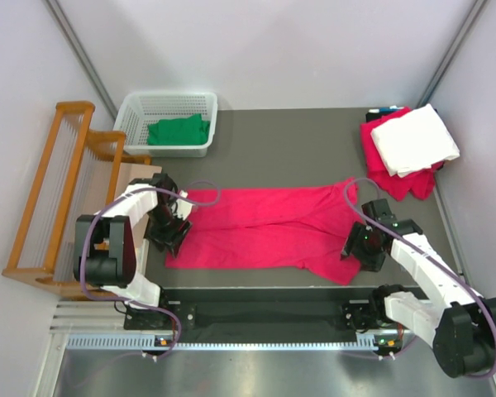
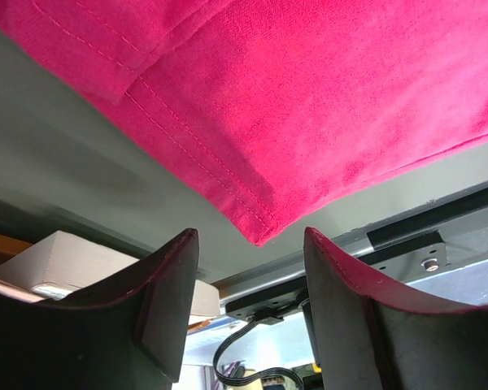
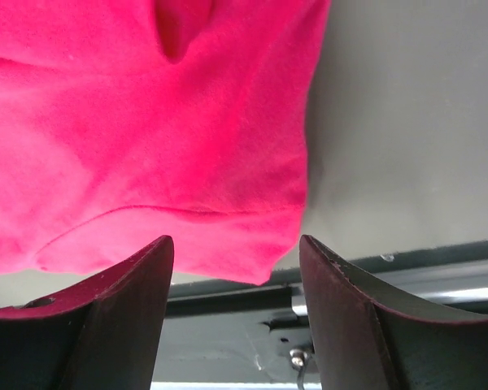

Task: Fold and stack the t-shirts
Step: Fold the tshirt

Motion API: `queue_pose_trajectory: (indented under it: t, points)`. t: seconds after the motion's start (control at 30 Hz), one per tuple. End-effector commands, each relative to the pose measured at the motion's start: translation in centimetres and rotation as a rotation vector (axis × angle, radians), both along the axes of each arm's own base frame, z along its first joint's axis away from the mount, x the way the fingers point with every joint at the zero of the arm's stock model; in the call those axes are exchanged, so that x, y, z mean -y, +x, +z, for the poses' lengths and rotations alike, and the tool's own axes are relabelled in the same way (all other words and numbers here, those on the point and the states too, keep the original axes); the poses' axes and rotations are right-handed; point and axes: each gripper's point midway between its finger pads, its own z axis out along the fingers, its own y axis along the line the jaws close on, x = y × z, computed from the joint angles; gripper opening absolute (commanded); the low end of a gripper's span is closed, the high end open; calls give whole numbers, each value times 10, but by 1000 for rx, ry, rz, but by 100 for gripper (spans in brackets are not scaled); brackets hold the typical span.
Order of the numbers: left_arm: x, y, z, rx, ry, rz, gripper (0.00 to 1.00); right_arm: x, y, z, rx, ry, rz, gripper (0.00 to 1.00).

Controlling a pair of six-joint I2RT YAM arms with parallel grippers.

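so the crimson-pink t-shirt is lying spread out across the middle of the table, a bit rumpled toward its right end. The left claw sits at the shirt's lower left corner and the right claw at the lower right one. Both are spread open with nothing pinched; in the wrist views the cloth edge just sits past the fingertips. The green t-shirt is bunched up in the white basket, upper left of the top view. The white t-shirt is folded in the upper right, on top of another crimson cloth. A wooden rack stands along the left edge.
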Motion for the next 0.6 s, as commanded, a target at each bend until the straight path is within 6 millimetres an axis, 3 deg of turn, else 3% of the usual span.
queue_pose_trajectory:
  t: [0.0,0.3,0.57]
  points:
    - [-3,-2,-2,-5,9,-31,60,-3,4,-6,29,-5,-19,63]
    - [8,-22,-2,-77,-8,-108,62,-2,5,-25,5,-34,-38,59]
    - [13,-35,-12,-127,7,-150,62,1,17,-15,41,-62,-48,57]
